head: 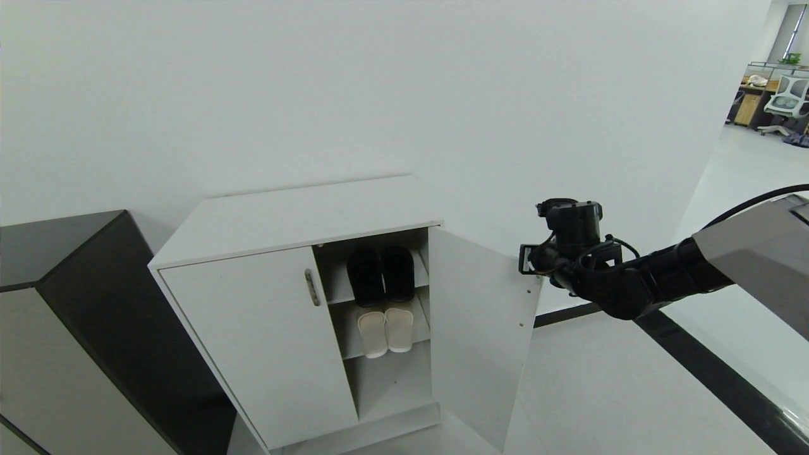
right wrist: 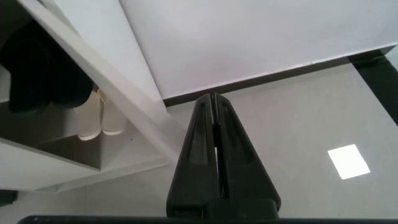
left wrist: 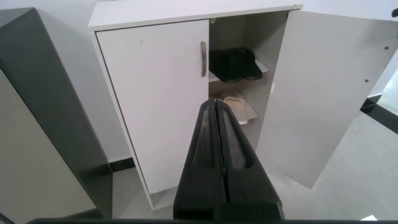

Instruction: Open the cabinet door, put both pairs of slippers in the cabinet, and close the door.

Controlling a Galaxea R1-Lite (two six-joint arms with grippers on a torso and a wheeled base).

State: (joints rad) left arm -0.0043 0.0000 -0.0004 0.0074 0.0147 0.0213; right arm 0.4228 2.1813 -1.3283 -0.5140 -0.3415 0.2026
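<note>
Head view: a white cabinet (head: 297, 215) stands toward 6 o'clock against a white wall (head: 404, 95). Its left door (head: 253, 341) is shut and its right door (head: 480, 328) is swung wide open. Inside, the black slippers (head: 381, 275) sit on the top shelf, with the white slippers (head: 385, 330) on the shelf below. The right arm comes in from 3 o'clock, stretched nearly level. The right gripper (head: 526, 259) is just beside the open door's upper outer corner; whether they touch is hard to tell.

Left wrist view: the left gripper (left wrist: 215, 106) has its fingers pressed together, holding nothing. It faces the cabinet front and covers part of the white slippers.

Right wrist view: the right gripper's fingers meet, empty, above the floor (right wrist: 311, 112). The black slippers are cut off at the edge.
</note>
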